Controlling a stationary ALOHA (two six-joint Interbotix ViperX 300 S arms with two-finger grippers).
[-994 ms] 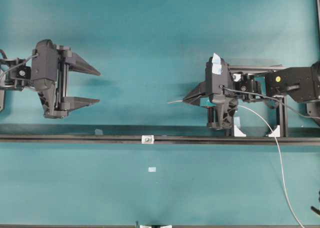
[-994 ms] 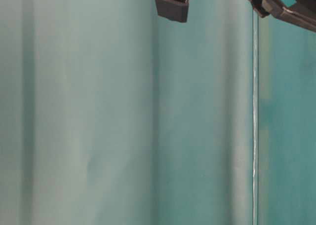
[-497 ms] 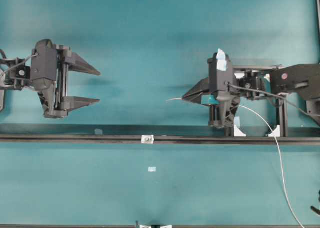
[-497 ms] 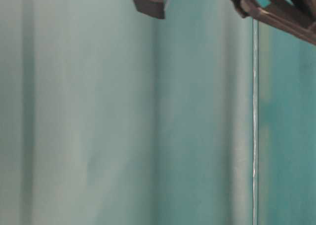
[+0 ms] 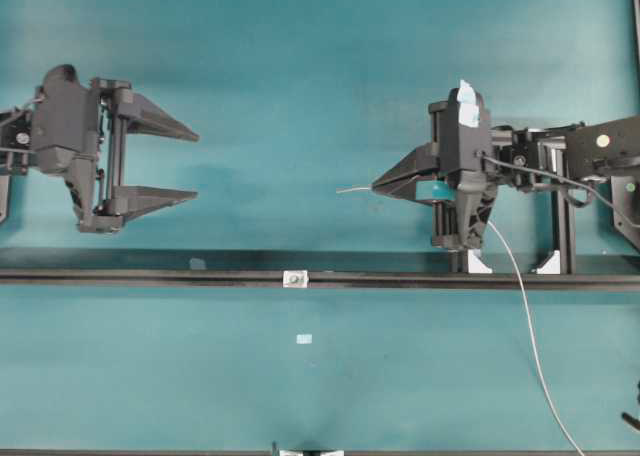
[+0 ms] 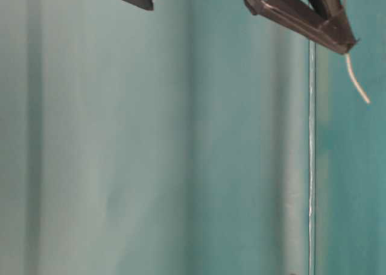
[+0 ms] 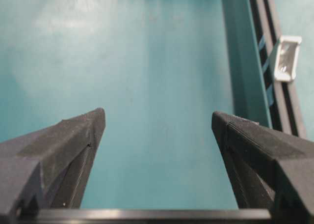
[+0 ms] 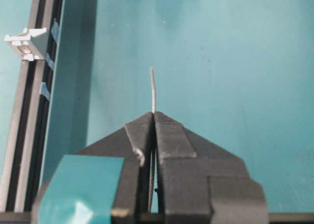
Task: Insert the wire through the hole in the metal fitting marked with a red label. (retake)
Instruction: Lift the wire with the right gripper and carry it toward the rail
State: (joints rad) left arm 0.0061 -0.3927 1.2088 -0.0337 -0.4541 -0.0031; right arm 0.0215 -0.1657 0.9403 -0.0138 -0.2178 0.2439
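Overhead, the right gripper point(image 5: 376, 187) pinches the wire point(image 5: 352, 189), a short end poking out past its tips toward the left gripper point(image 5: 193, 163), whose jaws stand spread and empty. Nearer the desk's front edge, the metal fitting point(image 5: 294, 278) sits on the black rail point(image 5: 150, 275), apart from both

In the overhead view we see the left gripper point(image 5: 190, 163) at the left and the right gripper point(image 5: 377, 187) at the right, well apart, tips facing. The wire point(image 5: 352, 189) sticks out leftward from the right gripper and trails down to the lower right. Below both runs the rail point(image 5: 150, 275), carrying the metal fitting point(image 5: 294, 278) between them.
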